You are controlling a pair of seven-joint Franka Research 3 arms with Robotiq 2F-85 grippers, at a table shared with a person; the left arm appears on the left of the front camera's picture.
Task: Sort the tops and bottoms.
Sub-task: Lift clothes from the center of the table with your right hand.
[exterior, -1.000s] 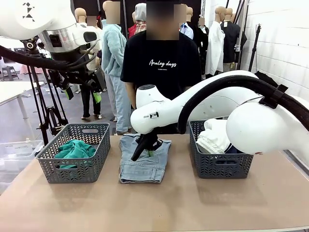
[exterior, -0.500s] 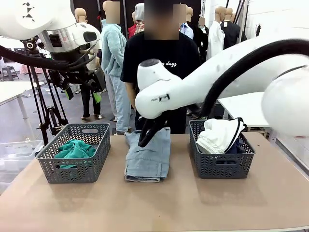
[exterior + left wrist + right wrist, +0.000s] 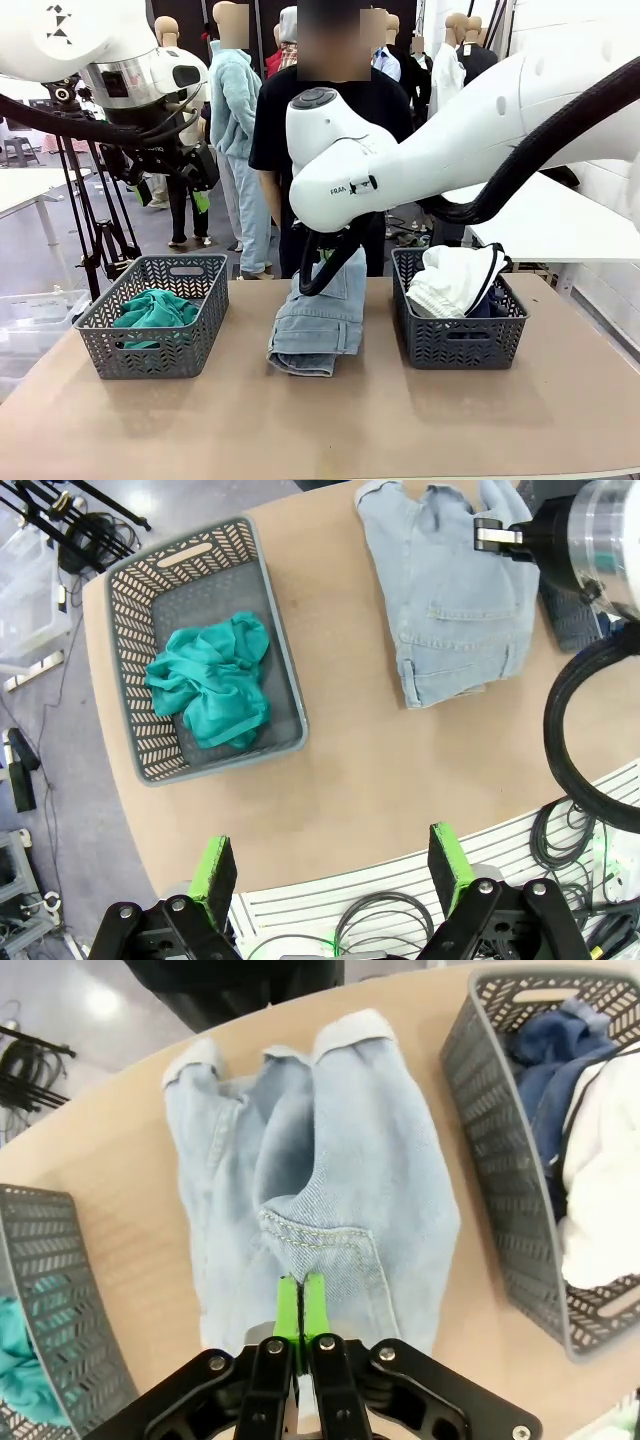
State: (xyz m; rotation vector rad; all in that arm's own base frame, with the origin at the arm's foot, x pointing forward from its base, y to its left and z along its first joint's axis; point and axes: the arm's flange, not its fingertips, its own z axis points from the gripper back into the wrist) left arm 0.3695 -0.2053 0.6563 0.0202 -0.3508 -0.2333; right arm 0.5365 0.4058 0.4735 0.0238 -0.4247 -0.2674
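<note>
My right gripper (image 3: 322,272) is shut on the light blue denim shorts (image 3: 318,322) and holds them up by one edge; their lower end still rests on the table between the two baskets. In the right wrist view the green pads (image 3: 300,1310) pinch the denim shorts (image 3: 330,1180) at a seam. The teal-green top (image 3: 154,309) lies in the left grey basket (image 3: 150,350). White shorts (image 3: 455,278) and dark blue jeans (image 3: 560,1040) fill the right grey basket (image 3: 460,345). My left gripper (image 3: 330,870) hangs open, high above the table's left side, over the teal top (image 3: 210,685).
A person in a black T-shirt (image 3: 390,115) stands at the far edge behind the shorts. Bare tabletop (image 3: 330,420) spreads across the front. Cables and a white slatted surface (image 3: 400,900) lie below the near table edge in the left wrist view.
The right arm has risen, pulling the light blue denim shorts up off the table and a little to the right. The left arm has stayed where it was.
</note>
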